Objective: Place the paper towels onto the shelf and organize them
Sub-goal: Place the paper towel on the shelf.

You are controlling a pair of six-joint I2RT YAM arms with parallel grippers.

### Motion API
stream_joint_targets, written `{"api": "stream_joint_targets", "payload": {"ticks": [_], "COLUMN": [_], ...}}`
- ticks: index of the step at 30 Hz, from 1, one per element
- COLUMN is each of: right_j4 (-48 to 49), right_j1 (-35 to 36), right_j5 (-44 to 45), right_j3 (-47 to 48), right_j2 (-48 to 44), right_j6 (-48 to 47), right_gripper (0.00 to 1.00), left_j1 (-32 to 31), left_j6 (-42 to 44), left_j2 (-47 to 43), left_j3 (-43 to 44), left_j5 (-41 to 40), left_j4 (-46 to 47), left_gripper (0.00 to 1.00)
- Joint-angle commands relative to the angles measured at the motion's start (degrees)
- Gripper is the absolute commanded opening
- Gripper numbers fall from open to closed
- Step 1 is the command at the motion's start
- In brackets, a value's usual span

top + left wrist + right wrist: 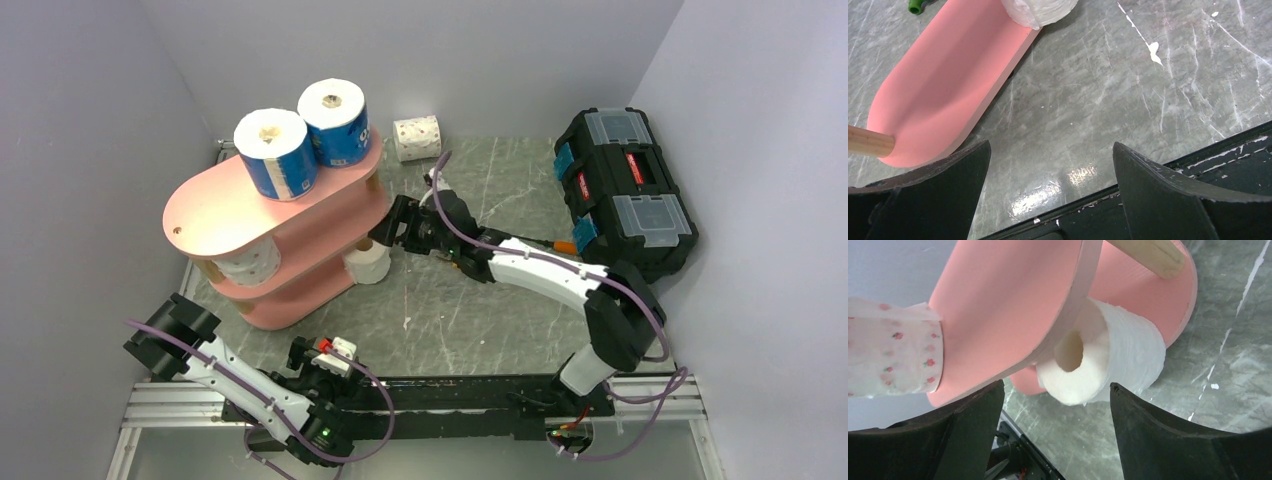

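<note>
The pink shelf (pixel 215 205) stands at the left. Two blue-wrapped rolls (pixel 277 152) (pixel 335 122) stand on its top board. A speckled roll (pixel 250 262) sits on the middle tier and shows in the right wrist view (pixel 893 355). A plain white roll (pixel 368 262) is at the right end of the bottom tier (pixel 1098 360). Another speckled roll (pixel 417 138) lies on the table at the back. My right gripper (pixel 385 232) is open and empty just right of the white roll (pixel 1055 385). My left gripper (pixel 300 355) is open and empty near the front rail (pixel 1050 144).
A black toolbox (pixel 625 190) stands at the right with a small orange item (pixel 565 245) beside it. In the left wrist view the shelf's bottom board (pixel 948 75), a wooden post (pixel 868 142) and a green object (pixel 915 6) show. Grey walls close in on three sides.
</note>
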Motion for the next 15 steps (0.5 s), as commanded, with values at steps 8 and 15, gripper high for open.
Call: {"api": "stream_joint_targets", "payload": {"ticks": [8, 15], "right_j4": [11.9, 30.3], "right_j1": [0.5, 1.5], "right_j5": [-0.3, 0.1], "right_j3": [-17.9, -27.1], "right_j2": [-14.0, -11.0], "right_j6": [-14.4, -22.6], "right_gripper": [0.74, 0.73], "left_j1": [-0.7, -0.7], "left_j6": [-15.7, -13.8], "left_j2": [-0.1, -0.9], "left_j3": [1.8, 2.6], "left_j5": [-1.5, -1.5], "left_j4": [-1.3, -1.3], "left_gripper": [0.99, 0.99]}}
